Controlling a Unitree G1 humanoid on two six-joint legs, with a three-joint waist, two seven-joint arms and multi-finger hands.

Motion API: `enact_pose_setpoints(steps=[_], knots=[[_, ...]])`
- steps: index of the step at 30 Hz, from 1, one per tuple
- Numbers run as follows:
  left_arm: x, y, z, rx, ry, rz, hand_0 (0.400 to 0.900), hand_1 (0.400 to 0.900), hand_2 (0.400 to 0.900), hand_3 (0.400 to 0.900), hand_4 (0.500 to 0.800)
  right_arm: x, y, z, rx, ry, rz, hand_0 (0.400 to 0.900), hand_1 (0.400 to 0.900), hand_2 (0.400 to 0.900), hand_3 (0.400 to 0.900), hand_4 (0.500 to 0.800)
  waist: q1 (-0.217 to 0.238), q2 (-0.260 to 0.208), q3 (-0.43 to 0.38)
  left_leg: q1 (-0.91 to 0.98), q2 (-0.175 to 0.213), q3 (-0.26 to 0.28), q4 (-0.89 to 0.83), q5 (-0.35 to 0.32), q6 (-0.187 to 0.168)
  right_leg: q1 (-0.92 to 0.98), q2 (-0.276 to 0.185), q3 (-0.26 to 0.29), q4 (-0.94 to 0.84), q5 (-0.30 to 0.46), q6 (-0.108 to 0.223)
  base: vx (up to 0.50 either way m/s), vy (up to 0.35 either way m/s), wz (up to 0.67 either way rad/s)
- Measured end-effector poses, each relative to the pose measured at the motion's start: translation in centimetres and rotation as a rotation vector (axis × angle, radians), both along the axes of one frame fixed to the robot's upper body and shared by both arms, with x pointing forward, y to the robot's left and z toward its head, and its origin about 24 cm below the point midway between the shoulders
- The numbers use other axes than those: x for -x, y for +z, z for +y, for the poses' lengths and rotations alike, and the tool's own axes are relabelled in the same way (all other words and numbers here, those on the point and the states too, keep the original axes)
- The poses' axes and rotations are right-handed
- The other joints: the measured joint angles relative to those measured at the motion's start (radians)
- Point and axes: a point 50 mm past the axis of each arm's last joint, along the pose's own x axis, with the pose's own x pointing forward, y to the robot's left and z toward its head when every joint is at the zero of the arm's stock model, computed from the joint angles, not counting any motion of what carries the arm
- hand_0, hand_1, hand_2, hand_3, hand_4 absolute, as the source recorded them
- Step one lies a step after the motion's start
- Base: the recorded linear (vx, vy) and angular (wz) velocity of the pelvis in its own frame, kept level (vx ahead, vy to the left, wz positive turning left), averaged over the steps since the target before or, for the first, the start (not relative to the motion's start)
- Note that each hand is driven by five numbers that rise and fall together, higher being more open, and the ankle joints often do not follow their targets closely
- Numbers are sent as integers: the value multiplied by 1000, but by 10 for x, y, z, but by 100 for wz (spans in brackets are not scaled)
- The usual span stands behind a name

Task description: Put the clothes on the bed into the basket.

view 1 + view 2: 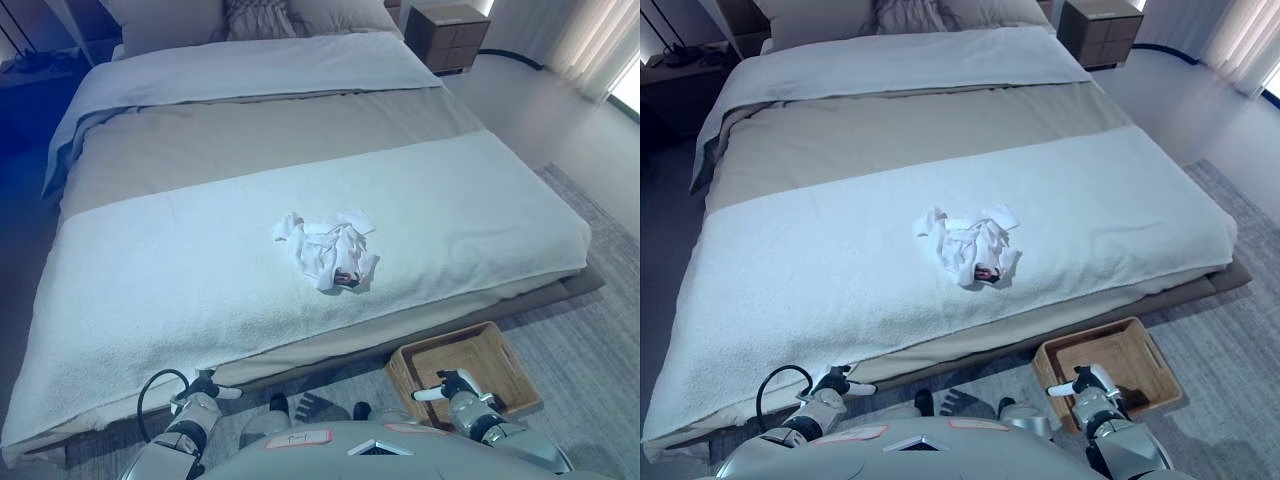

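Observation:
A crumpled white garment [327,249] with a small dark patch lies on the white blanket near the foot of the bed [180,290]. A wooden basket [508,370] stands on the rug below the bed's right front corner, and it looks empty. My right hand [455,390] hovers over the basket's near left side, its fingers relaxed and holding nothing. My left hand [200,392] is low at the bed's front edge, far left of the garment, with its fingers loose and empty.
A wooden nightstand [448,35] stands at the far right of the headboard. Pillows [260,18] lie at the head of the bed. A grey rug [590,330] covers the floor right of the bed.

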Motion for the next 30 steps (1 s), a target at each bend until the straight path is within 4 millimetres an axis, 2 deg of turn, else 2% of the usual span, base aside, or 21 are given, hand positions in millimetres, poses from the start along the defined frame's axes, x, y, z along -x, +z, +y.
enact_pose_setpoints(steps=[8, 12, 16, 22, 25, 26, 30], knots=[[1, 0, 0, 7, 0, 5, 900, 900, 900, 900, 800, -2, 0, 2, 15, 72, 9, 900, 900, 900, 900, 800, 5, -1, 5, -3, 0, -1, 0, 0, 0, 0, 0, -2, 0, 0, -1, -2, 1, 2], [0, 0, -1, 9, -1, 2, 900, 900, 900, 900, 800, -20, 4, 8, 53, 242, -13, 900, 900, 900, 900, 800, 4, -2, 10, -20, 0, -5, 0, 1, -1, -15, 1, -5, 0, 0, -1, -20, 10, 6], [-5, 1, -1, -4, -3, -18, 900, 900, 900, 900, 800, -67, 19, 22, 84, 432, -147, 900, 900, 900, 900, 800, 5, 1, 24, -48, 1, -9, 0, 11, -5, -41, 3, -11, 0, 3, 3, -16, 33, 7], [-27, 8, -3, -30, 16, -104, 900, 900, 900, 900, 800, -149, 62, 54, 141, 640, -392, 900, 900, 900, 900, 800, 49, 5, 65, -116, -3, -44, 10, 39, -21, -92, 6, -45, 0, 13, 6, -27, 32, 19], [-35, 11, -2, -40, 25, -134, 900, 900, 900, 900, 800, -179, 85, 66, 166, 687, -488, 900, 900, 900, 900, 800, 85, 3, 80, -164, -5, -76, 11, 54, -29, -122, 7, -77, 4, 22, 11, 6, 27, 30], [-40, 13, -3, -44, 22, -154, 900, 900, 900, 900, 800, -188, 93, 70, 172, 695, -525, 900, 900, 900, 900, 800, 85, 0, 89, -177, -6, -89, 11, 61, -28, -128, 7, -88, 4, 22, 10, 2, 26, 24], [-41, 14, -2, -47, 56, -175, 900, 900, 900, 900, 800, -217, 121, 85, 204, 717, -640, 900, 900, 900, 900, 800, 139, -4, 123, -231, -15, -132, 12, 77, -38, -156, 9, -137, 4, 22, 11, 5, 40, 48]])
